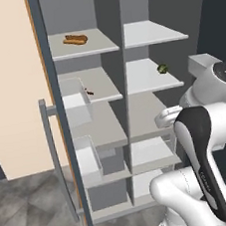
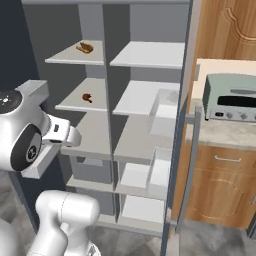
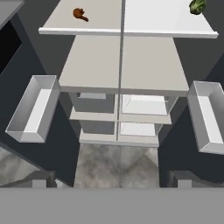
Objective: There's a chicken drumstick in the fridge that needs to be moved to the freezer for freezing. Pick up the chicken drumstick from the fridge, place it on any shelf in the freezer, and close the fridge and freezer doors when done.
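Two-door appliance (image 1: 110,45), dark slate-grey, directly ahead of the hand with both compartments exposed and a vertical divider between them. Left door (image 1: 63,141) and right door (image 2: 179,150) both swung open, one on either side of the hand, each with a grey bar handle. Light grey shelves span both compartments; the shelf (image 3: 87,65) nearest in front of the hand, left of the divider, is bare. Translucent white door bins flank the hand: one to its left (image 3: 30,109) and one to its right (image 3: 210,118). Toaster oven (image 2: 230,97), pale green, on a counter well to the right of the hand, beyond the right door. Gripper (image 3: 113,180) held out in front of the compartments, clear of every shelf; its fingertips (image 3: 41,178) stand wide apart with nothing between them. Hot dog (image 1: 75,39) on the top left shelf, high above the hand. Chicken drumstick (image 3: 79,14) lying on the second left shelf, ahead of the hand, above it and to its left, well apart from the fingers. Green ball (image 3: 197,6) at the same height, on the shelf right of the divider
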Controlling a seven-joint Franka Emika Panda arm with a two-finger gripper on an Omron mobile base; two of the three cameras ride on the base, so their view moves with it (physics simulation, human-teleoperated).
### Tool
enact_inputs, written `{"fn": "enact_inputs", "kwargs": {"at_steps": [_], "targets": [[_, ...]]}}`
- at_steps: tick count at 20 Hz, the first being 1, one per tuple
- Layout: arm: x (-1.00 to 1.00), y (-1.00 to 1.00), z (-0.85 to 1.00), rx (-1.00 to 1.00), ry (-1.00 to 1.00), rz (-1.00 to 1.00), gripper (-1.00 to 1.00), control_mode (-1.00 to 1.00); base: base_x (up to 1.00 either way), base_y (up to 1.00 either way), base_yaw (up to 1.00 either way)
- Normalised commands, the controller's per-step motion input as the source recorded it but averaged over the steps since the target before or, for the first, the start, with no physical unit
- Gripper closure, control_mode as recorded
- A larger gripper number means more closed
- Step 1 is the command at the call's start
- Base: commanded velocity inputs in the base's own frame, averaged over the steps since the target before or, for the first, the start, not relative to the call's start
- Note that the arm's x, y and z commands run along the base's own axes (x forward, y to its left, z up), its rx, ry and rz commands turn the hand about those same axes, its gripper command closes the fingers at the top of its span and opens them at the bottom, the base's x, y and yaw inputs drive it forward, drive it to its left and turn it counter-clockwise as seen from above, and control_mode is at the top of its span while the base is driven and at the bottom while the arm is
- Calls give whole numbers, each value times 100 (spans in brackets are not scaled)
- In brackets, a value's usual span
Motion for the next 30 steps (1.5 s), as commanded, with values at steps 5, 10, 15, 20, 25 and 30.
{"fn": "enact_inputs", "kwargs": {"at_steps": [5, 10, 15, 20, 25, 30], "targets": [[0, 0, 0, 0, 0, 0, -100, 100, -43, 0, 0], [0, 0, 0, 0, 0, 0, -100, 100, -17, 0, 0], [0, 0, 0, 0, 0, 0, -100, 100, -24, 0, 0], [0, 0, 0, 0, 0, 0, -100, 100, -32, 0, 0], [0, -2, 0, 0, 0, 0, -100, -100, 0, 0, 0], [-9, -70, 0, 0, 0, 0, -100, -100, 0, 0, 0]]}}
